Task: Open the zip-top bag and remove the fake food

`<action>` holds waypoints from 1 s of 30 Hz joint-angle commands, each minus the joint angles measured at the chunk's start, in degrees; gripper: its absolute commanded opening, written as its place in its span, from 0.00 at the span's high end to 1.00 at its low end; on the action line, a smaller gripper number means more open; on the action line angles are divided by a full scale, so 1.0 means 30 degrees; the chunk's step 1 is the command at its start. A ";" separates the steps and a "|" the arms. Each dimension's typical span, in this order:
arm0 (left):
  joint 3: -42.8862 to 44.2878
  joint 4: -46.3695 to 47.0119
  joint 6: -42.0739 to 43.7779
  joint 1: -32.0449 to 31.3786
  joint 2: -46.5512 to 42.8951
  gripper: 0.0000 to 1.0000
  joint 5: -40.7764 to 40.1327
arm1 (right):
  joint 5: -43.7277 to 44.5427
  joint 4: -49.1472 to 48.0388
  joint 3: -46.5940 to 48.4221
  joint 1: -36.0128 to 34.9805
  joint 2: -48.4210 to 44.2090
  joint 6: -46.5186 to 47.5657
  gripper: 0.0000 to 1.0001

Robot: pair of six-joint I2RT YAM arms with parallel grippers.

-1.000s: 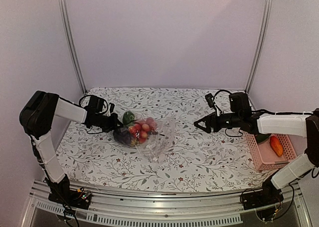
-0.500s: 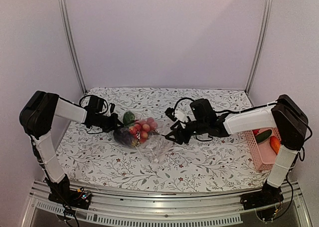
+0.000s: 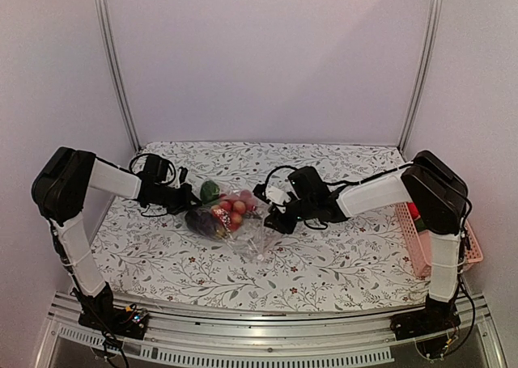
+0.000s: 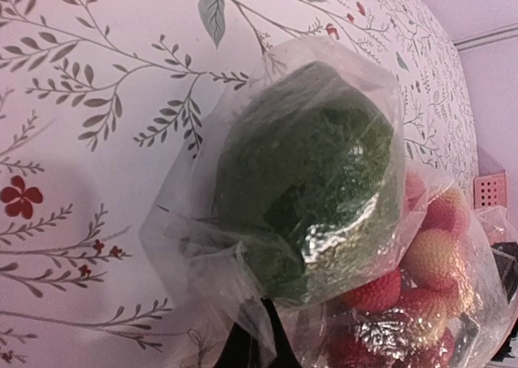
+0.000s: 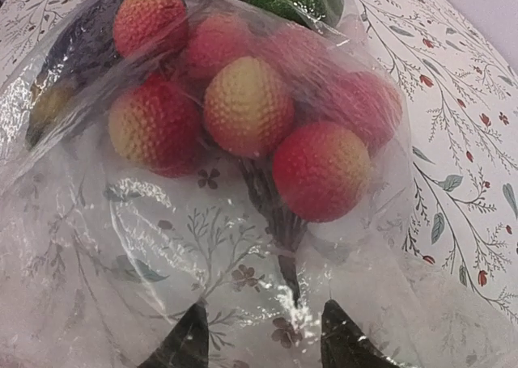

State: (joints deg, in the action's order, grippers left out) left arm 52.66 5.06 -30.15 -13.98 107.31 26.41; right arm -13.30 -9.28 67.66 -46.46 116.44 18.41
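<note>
Zip-top bag (image 3: 252, 237): lies crumpled on the flower-printed tablecloth (image 3: 348, 255), left of the table's middle, between the two arms. Its loaded end faces the left arm and its flat, nearly empty end faces the right arm.
Fake food (image 5: 247, 105): most of it is inside the bag. A cluster of bumpy red and yellow-red balls sits in the middle, a dark green piece (image 4: 312, 182) at the far-left corner and a dark purple piece (image 3: 198, 221) beside it.
Left gripper (image 3: 189, 200): clenched at the loaded end. The left wrist view shows film bunched at its dark tips, so it seems to pinch the plastic itself, though the tips are mostly cut off there. Judged purpose: to anchor the bag so it cannot slide when the other side is pulled.
Right gripper (image 5: 267, 344): jaws apart, one tip on either side of a fold of clear film at the bag's slack end, not yet clamped on it.
Why this end: it is free of fruit, so thin plastic alone can be caught, probably near the mouth. I cannot make out the zip strip.
Step in hand: getting the second hold; the bag looks unopened.
Pink basket (image 3: 413, 247): at the right table edge, well apart from the bag, likely where the pieces go.
</note>
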 commanded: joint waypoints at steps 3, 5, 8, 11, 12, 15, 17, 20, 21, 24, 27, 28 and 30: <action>0.0533 -0.0395 0.0295 -0.0112 0.0522 1.00 0.0238 | 0.0572 0.0574 0.1792 -0.0160 0.1755 0.0995 0.55; 0.0629 -0.0440 0.0309 -0.0179 0.0573 1.00 0.0272 | 0.0588 0.0832 0.2404 -0.0188 0.2249 0.0988 0.55; 0.0795 -0.0539 0.0356 -0.0252 0.0659 1.00 0.0269 | 0.0486 0.1066 0.3178 -0.0188 0.2914 0.0927 0.55; 0.0893 -0.0572 0.0366 -0.0313 0.0739 1.00 0.0282 | 0.0521 0.1467 0.4041 -0.0188 0.3546 0.0810 0.55; 0.0927 -0.0613 0.0362 -0.0328 0.0743 1.00 0.0304 | 0.0571 0.1622 0.4326 -0.0188 0.3783 0.0784 0.54; 0.0983 -0.0658 0.0370 -0.0423 0.0750 1.00 0.0273 | 0.0624 0.1849 0.5052 -0.0188 0.4430 0.0606 0.53; 0.0990 -0.0716 0.0361 -0.0459 0.0758 1.00 0.0230 | 0.0552 0.2242 0.5558 -0.0187 0.4925 0.0460 0.53; 0.0968 -0.0748 0.0354 -0.0448 0.0730 1.00 0.0150 | 0.0196 0.2522 0.5705 -0.0188 0.5314 0.0318 0.62; 0.0947 -0.0775 0.0353 -0.0465 0.0712 1.00 0.0078 | 0.0073 0.2619 0.5669 -0.0188 0.5344 0.0243 0.66; 0.0852 -0.0756 0.0308 -0.0458 0.0596 1.00 -0.0236 | -0.0197 0.2798 0.5252 -0.0188 0.4948 0.0027 0.82; 0.0793 -0.0671 0.0083 -0.0466 0.0621 1.00 -0.0529 | -0.0221 0.2801 0.4495 -0.0188 0.4169 -0.0321 0.92; 0.0786 -0.0662 -0.0017 -0.0468 0.0660 1.00 -0.0636 | -0.0272 0.2807 0.4225 -0.0192 0.3670 -0.0496 0.94; 0.0785 -0.0618 -0.0144 -0.0467 0.0716 1.00 -0.0873 | -0.0211 0.2799 0.3652 -0.0188 0.2951 -0.0740 0.99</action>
State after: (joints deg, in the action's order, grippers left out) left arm 54.68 3.95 -30.20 -14.72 108.73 25.87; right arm -13.52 -4.27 82.32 -46.59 129.08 17.96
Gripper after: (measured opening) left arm 0.003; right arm 0.067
